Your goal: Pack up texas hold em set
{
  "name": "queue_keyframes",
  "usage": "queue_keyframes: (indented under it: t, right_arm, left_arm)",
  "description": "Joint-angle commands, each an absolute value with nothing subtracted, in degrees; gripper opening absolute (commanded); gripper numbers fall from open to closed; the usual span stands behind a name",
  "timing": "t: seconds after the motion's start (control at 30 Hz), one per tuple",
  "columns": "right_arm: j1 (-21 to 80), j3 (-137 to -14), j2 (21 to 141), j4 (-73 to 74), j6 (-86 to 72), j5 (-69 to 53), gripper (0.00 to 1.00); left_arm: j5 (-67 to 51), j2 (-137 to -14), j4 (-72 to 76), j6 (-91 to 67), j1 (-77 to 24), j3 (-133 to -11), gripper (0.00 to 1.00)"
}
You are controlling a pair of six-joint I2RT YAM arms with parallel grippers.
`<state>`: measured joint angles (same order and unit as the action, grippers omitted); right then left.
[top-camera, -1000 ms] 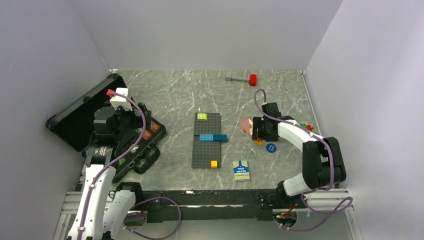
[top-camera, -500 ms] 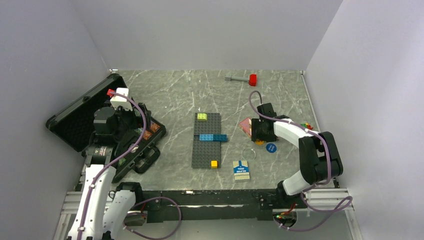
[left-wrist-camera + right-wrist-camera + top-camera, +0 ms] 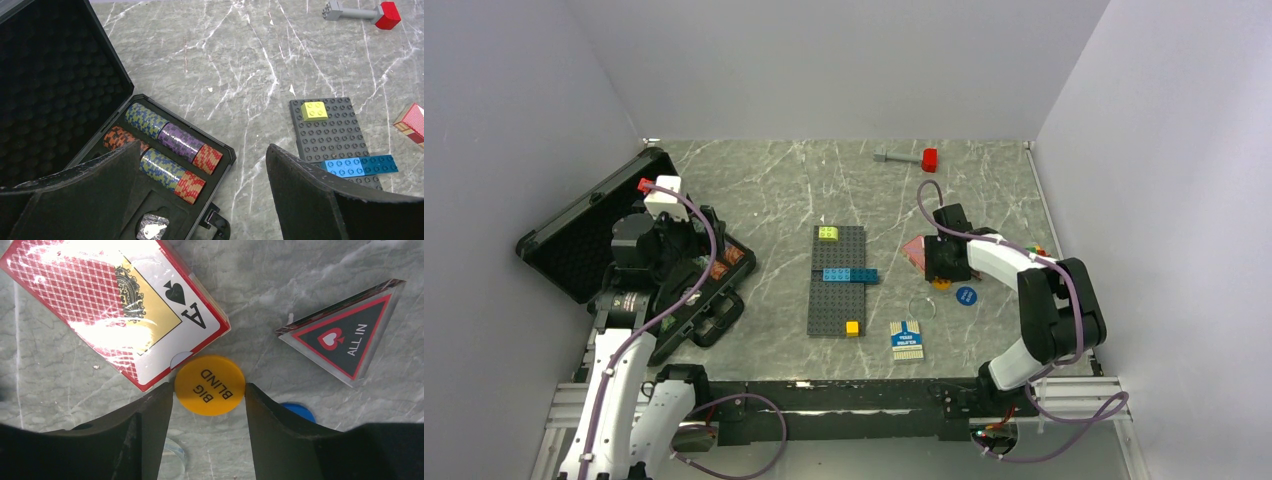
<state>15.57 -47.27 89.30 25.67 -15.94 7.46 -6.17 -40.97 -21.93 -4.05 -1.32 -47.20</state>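
Right pincer (image 3: 208, 392) straddles the orange button (image 3: 210, 382) at lower centre, jaws narrow for pickup, grip uncertain. Left pincer (image 3: 202, 152) gapes wide.

The right gripper (image 3: 209, 391) has edged left and narrowed around the orange button (image 3: 210, 382).

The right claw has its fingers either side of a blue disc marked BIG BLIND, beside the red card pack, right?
Not quite: the BIG BLIND disc between the fingers of the right gripper is orange, not blue, as the right wrist view shows. It does lie beside the red card pack.
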Motion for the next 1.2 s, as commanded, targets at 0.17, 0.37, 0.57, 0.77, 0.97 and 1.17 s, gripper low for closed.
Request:
queue_keyframes:
  t: [0.17, 0.37, 0.57, 0.77, 0.97, 1.17]
  right_arm:
    - [15.64, -48.34, 91.84, 26.86, -15.75, 7.54, 0.5]
    - [16.03, -48.52, 89.89, 27.03, -15.4, 6.64, 0.43]
    - [17.47, -49.22, 87.95, 27.21, -15.05, 4.23, 0.41]
    - [20.22, -50.25, 87.29, 28.12, -15.41, 3.56, 0.39]
    - [24.03, -51.76, 85.68, 28.64, -16.46, 2.21, 0.38]
    - [27.82, -53.79, 84.79, 27.79, -16.9, 1.5, 0.37]
  left_arm:
    - [-6.92, -40.91, -20.08, -3.93, -1.49, -46.86, 0.99]
    - [-8.42, -41.34, -19.76, -4.47, -1.59, -46.76, 0.99]
    - [-6.2, -42.69, -20.68, -5.45, -2.98, -46.84, 0.99]
    - [-9.29, -45.62, -21.18, -7.04, -5.42, -46.63, 0.99]
    - [-13.11, -49.46, -20.39, -7.85, -10.07, -46.66, 0.99]
    - [-18.41, -53.74, -19.33, -9.1, -13.64, -46.93, 0.99]
